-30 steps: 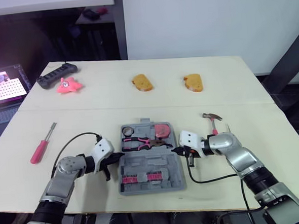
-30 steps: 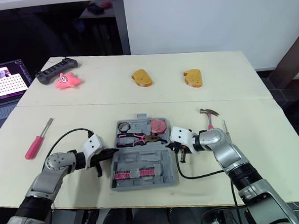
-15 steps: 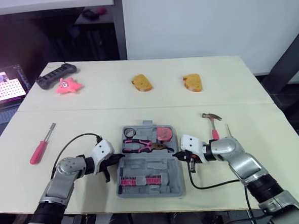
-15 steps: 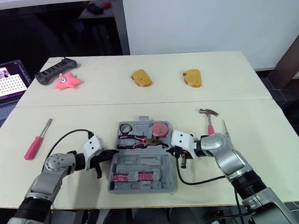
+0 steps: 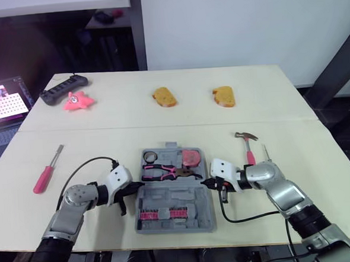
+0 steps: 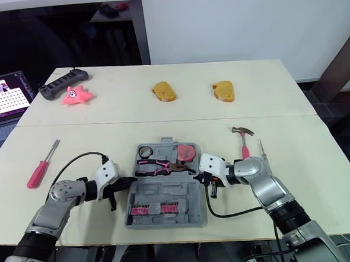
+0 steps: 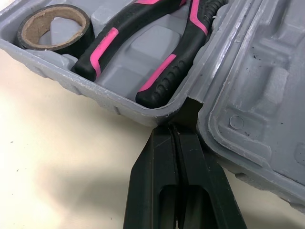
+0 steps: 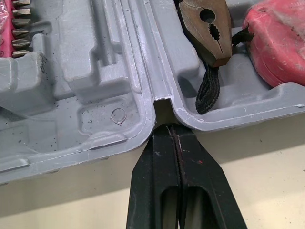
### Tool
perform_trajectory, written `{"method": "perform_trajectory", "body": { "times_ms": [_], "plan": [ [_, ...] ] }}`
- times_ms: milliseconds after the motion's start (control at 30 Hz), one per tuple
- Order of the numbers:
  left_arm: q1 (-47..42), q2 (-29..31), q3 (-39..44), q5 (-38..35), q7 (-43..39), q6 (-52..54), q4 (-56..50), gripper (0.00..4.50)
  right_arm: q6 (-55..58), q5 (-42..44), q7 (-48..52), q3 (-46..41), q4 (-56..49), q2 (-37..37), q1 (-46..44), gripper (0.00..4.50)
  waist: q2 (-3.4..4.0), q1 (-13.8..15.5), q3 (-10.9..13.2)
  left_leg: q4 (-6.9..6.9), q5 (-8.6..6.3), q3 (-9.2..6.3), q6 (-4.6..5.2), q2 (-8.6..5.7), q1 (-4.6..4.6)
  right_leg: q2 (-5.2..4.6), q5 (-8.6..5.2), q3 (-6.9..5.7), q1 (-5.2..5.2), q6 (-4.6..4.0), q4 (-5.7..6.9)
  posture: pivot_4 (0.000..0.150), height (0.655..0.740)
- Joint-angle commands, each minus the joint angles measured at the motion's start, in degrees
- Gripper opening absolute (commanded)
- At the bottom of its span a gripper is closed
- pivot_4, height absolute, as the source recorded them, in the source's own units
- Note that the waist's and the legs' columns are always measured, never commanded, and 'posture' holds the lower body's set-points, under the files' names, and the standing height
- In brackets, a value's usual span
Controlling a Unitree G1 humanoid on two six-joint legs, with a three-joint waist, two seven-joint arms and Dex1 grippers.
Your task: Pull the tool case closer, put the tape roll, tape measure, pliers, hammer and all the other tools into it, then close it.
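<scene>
Left wrist view: the left gripper [image 7: 174,131] has its fingers pressed together, tips at the hinge notch of the open tool case [image 5: 185,197], seemingly touching it. The right gripper [image 8: 167,130] sits likewise at the opposite notch. Tape roll [image 7: 71,46], pliers [image 5: 165,167] and tape measure [image 8: 276,43] lie inside; the hammer [image 5: 248,144] lies just right of the case.

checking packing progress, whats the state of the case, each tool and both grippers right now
tool case, open, lying flat on the table
tape roll, in the case
pliers, in the case, closed
tape measure, in the case
hammer, out on the table, right of the case
screwdriver, out on the table, left of the case
left gripper, shut, tips at the case's hinge notch
right gripper, shut, tips at the opposite hinge notch
</scene>
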Motion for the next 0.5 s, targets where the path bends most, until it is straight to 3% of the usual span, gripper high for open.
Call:
{"method": "perform_trajectory", "body": {
  "times_ms": [33, 67, 133, 200, 267, 400, 467, 500],
  "plan": [
    [0.9, 1.5, 2.8, -2.1, 0.4, -1.6, -0.7, 0.03, -3.9, 0.8, -1.1, -1.2, 1.4, -0.5, 1.2, 0.00, -0.01, 0.0, 0.0, 0.00, 0.00, 0.00, 0.00, 0.00, 0.01, 0.00, 0.00, 0.00, 0.00, 0.00, 0.00, 0.150, 0.7150],
    [1.3, 2.0, 3.6, -2.8, 0.2, -1.5, -0.8, 0.03, -4.6, 1.4, -0.9, -2.0, 1.6, -1.0, 1.7, 0.00, -0.01, 0.0, 0.0, 0.00, 0.00, 0.00, 0.00, 0.00, 0.00, 0.01, 0.00, 0.00, 0.00, 0.00, 0.00, 0.150, 0.7150],
    [2.7, 4.0, 6.4, -4.3, 0.1, -2.0, -0.5, 0.58, -6.3, 3.7, 0.0, -4.5, 1.1, -2.5, 3.5, 0.00, -0.01, 0.1, 0.0, 0.00, 0.00, 0.00, 0.00, 0.00, -0.01, 0.00, 0.00, 0.00, -0.01, 0.00, 0.00, 0.150, 0.7150],
    [4.7, 6.1, 9.8, -6.1, -0.3, -3.2, 0.0, 1.35, -7.2, 6.6, 0.5, -7.7, -0.4, -3.8, 5.7, 0.54, 0.00, 0.1, 0.0, -0.02, 0.00, 0.00, 0.00, 0.00, -0.02, 0.00, -0.01, 0.00, -0.02, 0.01, 0.00, 0.150, 0.7150],
    [6.6, 7.2, 12.6, -7.9, -0.3, -4.2, -0.2, 2.33, -7.9, 8.9, 0.4, -10.2, -2.1, -4.7, 8.0, 1.28, 0.00, 0.2, 0.0, -0.02, 0.00, 0.01, 0.00, 0.00, -0.03, -0.02, -0.01, 0.00, -0.02, 0.00, -0.01, 0.150, 0.7150],
    [14.1, 8.8, 21.3, -13.1, -1.1, -6.9, -2.2, 4.48, -8.0, 17.1, -1.0, -20.0, -6.9, -4.6, 17.4, 3.44, 0.00, 0.2, 0.0, -0.03, 0.00, 0.01, 0.00, 0.01, -0.02, -0.03, -0.02, 0.00, -0.01, -0.02, -0.01, 0.150, 0.7150],
    [17.8, 8.7, 25.4, -15.7, -1.5, -7.8, -3.1, 4.50, -8.7, 20.7, -1.7, -25.1, -8.7, -4.2, 22.6, 4.48, -0.01, 0.1, 0.0, -0.05, 0.00, 0.01, 0.00, 0.01, -0.02, -0.03, -0.03, 0.00, -0.01, -0.01, -0.01, 0.150, 0.7150],
    [19.7, 8.6, 27.7, -16.8, -1.4, -8.6, -3.3, 4.50, -9.5, 22.2, -1.8, -27.6, -9.4, -4.2, 25.6, 4.48, -0.01, 0.1, 0.0, -0.05, 0.00, 0.02, 0.00, 0.01, -0.02, -0.03, -0.04, 0.00, -0.01, -0.03, -0.02, 0.150, 0.7150]
  ]
}}
